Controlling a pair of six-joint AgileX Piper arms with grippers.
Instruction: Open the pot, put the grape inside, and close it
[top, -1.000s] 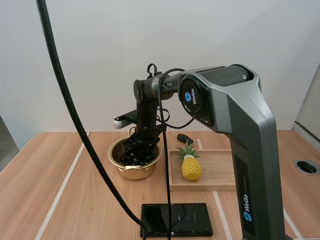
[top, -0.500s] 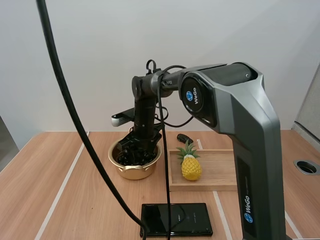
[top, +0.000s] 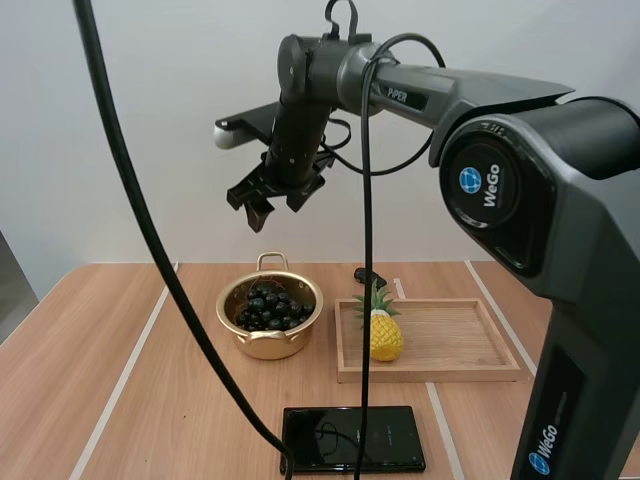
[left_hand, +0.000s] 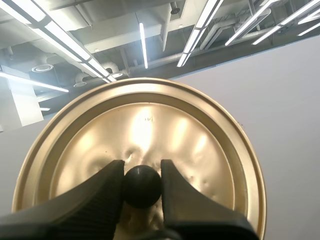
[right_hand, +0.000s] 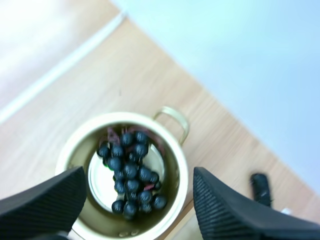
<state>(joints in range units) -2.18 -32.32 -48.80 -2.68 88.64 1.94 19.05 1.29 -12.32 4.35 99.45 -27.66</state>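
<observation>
Raised now, right jaws gape above pot holding grapes.

The high view looks forward and down from behind and above the arms' bases, across the table to its far edge. It takes in the pot at mid-distance and the right gripper hanging high over it. The right wrist view faces steeply down between that gripper's spread fingers onto the same pot, its grapes and the tabletop's far edge, all shared with the high view. The left wrist view tilts upward, very near the lid pinched by the left gripper.
</observation>
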